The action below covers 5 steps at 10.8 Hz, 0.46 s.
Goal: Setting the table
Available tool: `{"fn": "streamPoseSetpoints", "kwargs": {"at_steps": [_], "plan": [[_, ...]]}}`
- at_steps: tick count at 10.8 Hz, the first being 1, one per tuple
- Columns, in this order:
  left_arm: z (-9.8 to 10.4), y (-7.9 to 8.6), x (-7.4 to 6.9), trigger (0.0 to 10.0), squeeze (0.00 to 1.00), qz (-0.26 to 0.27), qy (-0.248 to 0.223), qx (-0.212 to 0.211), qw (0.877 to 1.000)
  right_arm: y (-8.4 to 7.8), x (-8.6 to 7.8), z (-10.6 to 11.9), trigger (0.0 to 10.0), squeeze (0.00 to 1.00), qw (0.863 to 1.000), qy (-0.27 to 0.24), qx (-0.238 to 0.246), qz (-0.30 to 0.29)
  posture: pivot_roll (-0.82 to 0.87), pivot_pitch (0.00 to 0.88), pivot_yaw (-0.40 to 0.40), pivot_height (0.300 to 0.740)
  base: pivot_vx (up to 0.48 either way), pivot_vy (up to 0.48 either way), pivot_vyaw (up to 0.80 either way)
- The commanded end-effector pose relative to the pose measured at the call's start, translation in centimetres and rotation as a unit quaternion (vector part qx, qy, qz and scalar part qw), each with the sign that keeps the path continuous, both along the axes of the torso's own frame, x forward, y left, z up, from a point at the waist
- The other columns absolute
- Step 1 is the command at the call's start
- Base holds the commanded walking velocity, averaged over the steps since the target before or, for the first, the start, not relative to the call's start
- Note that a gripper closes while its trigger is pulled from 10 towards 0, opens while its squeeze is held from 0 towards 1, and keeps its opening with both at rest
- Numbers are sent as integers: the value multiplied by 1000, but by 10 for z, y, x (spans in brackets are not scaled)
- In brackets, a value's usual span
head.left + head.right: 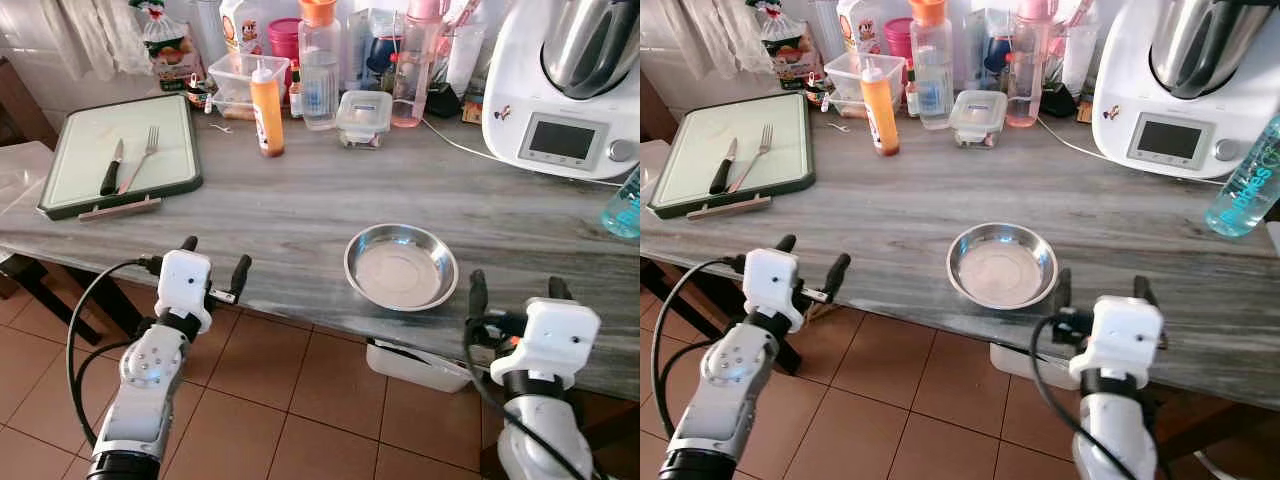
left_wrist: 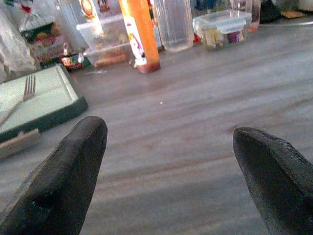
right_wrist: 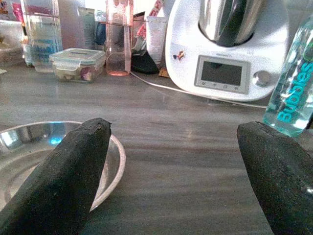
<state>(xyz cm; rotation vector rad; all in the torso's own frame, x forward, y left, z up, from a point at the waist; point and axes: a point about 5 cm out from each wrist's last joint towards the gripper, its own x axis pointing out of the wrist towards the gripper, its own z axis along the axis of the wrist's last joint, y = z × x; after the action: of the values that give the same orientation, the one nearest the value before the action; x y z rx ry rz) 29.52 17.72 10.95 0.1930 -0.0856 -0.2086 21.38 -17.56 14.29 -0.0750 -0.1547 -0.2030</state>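
Ahead-left of the left gripper [image 1: 213, 259], spread wide and empty: fork [image 1: 142, 156] and knife [image 1: 111, 167] on tray [image 1: 178, 186] | steel plate [image 1: 400, 266] left of right gripper [image 1: 513, 289], gaping, unloaded | cutlery is best pinched mid-handle, squarely.

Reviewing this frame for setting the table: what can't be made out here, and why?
- Blue-tinted clear bottle: top cut off by the right eye view's edge; cap unseen.
- White kitchen machine: upper steel bowl cropped by the top edge.
- White bin beneath the grey wooden table: contents hidden by the tabletop.
- Lidded clear food box: contents too small to identify.
- Silver fork on the green-rimmed board: handle cut off in the left wrist view.
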Motion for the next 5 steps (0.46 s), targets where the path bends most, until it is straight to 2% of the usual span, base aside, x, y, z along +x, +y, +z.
{"fn": "streamPoseSetpoints", "kwargs": {"at_steps": [1,5], "plan": [[-2,-3,2,10000,0,-2,4,6,1000,0,-1,0,10000,0,1000,2,20,7,43,66,35,740,-270,0,0],[-1,-7,4,10000,0,-1,5,8,1000,1,-1,0,10000,0,999,-2,29,18,36,65,35,740,-285,0,0]]}}
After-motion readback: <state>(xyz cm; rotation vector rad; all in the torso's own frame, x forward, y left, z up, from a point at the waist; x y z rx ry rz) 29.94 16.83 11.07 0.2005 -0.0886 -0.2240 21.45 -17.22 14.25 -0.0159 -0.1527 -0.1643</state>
